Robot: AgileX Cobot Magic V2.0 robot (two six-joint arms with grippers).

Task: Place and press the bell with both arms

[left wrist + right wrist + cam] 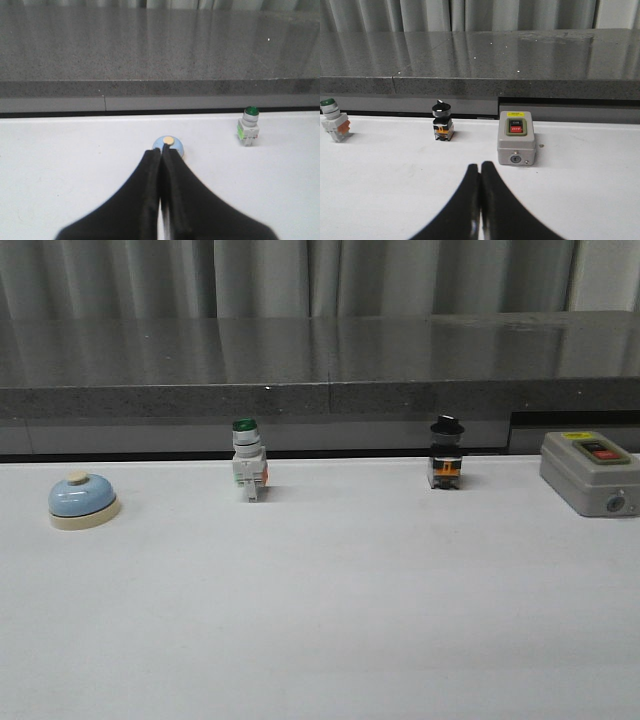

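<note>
The left hand, fingers pressed together and holding nothing, points at the light-blue bell on the white bench far left, beside a green-capped push-button; it should probably open wide, straddle the dome and close low, while the right hand waits pinched empty.

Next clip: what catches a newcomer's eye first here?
A row of four devices along the white table's far edge: the light-blue bell far left, a green-capped push-button, a black-knobbed switch, and a grey switch box far right. Both wrist views show shut grippers, the left gripper still well away from the bell.
</note>
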